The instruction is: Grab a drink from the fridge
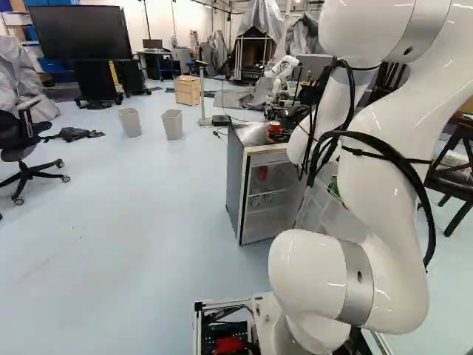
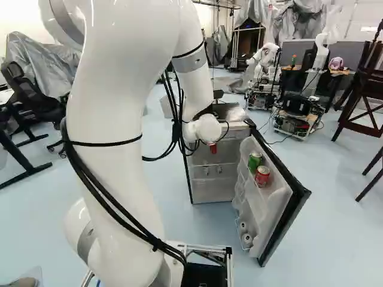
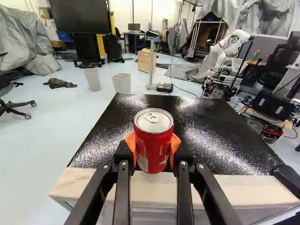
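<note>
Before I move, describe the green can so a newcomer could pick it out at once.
In the right base view, find the fridge and its door, swung open on the right. High on the door's inner side stand two cans, one beside the other. The green can is the one nearer the hinge; its neighbour is a red can.

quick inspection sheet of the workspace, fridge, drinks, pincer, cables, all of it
surface: fridge top dark and glossy, black piece at one front corner
job's things: red can held upright; green can and second red can on the open door
clutter: dark cloth on the floor near two bins
pincer: shut on the held can, an orange pad at each side
cables: black cables strapped along the arm
surroundings: another robot, large screen
spills: nothing seen
</note>
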Tool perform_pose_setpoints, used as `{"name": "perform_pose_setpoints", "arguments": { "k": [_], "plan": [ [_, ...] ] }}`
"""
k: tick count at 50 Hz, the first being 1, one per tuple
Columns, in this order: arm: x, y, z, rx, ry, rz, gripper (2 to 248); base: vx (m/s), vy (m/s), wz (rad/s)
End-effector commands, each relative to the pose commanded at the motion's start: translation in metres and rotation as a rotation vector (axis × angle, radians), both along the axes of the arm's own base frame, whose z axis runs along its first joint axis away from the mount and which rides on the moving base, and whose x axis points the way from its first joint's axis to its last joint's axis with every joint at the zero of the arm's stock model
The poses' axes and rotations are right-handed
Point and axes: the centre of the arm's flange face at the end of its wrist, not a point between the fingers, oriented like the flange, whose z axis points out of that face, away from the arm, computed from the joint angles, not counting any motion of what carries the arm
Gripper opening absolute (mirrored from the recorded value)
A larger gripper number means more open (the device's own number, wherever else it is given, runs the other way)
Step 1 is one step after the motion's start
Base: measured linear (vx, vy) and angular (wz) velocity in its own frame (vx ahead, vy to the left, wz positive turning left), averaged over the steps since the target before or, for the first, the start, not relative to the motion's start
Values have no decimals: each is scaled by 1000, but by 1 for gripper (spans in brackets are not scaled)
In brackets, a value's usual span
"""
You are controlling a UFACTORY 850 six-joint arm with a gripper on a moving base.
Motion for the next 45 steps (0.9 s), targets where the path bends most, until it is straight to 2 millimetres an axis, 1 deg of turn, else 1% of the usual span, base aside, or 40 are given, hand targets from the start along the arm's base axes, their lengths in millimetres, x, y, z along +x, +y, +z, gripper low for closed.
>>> {"name": "perform_pose_setpoints", "arguments": {
  "k": [10,21,35,36,41,42,45],
  "plan": [
    [0,0,-1,1,2,0,92,0,0,0],
    [1,0,-7,5,12,0,92,0,0,0],
    [1,0,-8,6,13,0,92,0,0,0],
    [1,0,-8,6,13,0,98,0,0,0],
    [1,0,-8,6,13,0,98,0,0,0],
    [1,0,-8,6,13,0,128,0,0,0],
    [1,0,-8,6,13,0,128,0,0,0]
  ]
}}
